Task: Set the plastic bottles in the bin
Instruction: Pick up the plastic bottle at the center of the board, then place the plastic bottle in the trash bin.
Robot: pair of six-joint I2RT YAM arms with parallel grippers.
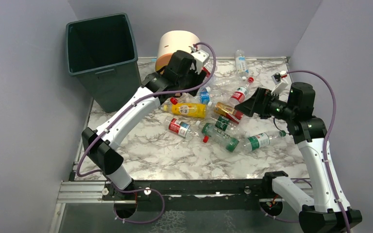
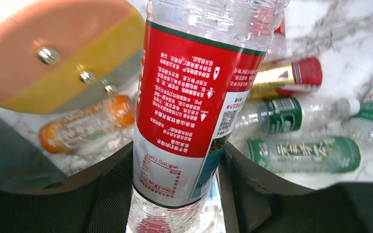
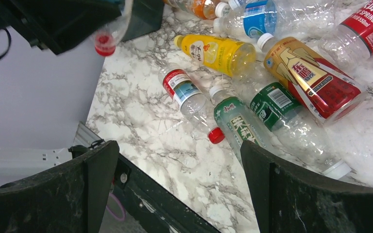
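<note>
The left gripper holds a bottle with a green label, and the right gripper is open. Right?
Not quite: the label on the bottle is red, not green, as the left wrist view shows. The left gripper does hold it, and the right gripper is open.

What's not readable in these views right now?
- Top view: the wrist housing mostly hides the left pincer and the red-label bottle it grips.
- Top view: the bin floor is too dark to show contents.
- Left wrist: that bottle's far end is cut off by the top edge.
- Right wrist: finger bases of the open right pincer run off the bottom edge.
</note>
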